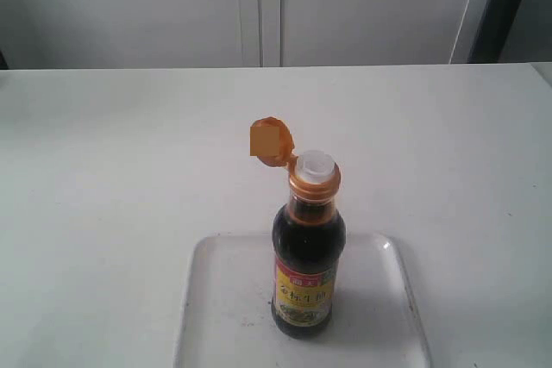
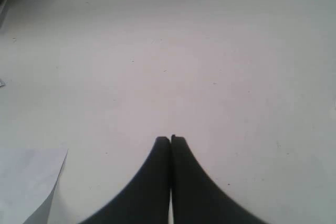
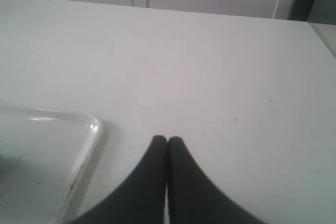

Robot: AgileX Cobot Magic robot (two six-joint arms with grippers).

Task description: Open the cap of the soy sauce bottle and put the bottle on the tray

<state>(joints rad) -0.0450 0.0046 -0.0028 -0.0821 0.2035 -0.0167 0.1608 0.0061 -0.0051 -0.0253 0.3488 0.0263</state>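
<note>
The soy sauce bottle (image 1: 306, 256) stands upright on the clear tray (image 1: 224, 299) at the near middle of the exterior view. Its golden-orange cap (image 1: 271, 141) is flipped open to the left, hanging on its hinge, and the white pour spout (image 1: 316, 164) is bare. Neither gripper shows in the exterior view. My left gripper (image 2: 170, 139) is shut with nothing in it, over bare white table. My right gripper (image 3: 167, 139) is shut and empty too, beside a rounded corner of the tray (image 3: 86, 145).
The white table (image 1: 129, 152) stretches wide around the tray. White cabinet doors (image 1: 259, 6) stand behind its far edge. A sheet of white paper (image 2: 26, 182) lies near the left gripper.
</note>
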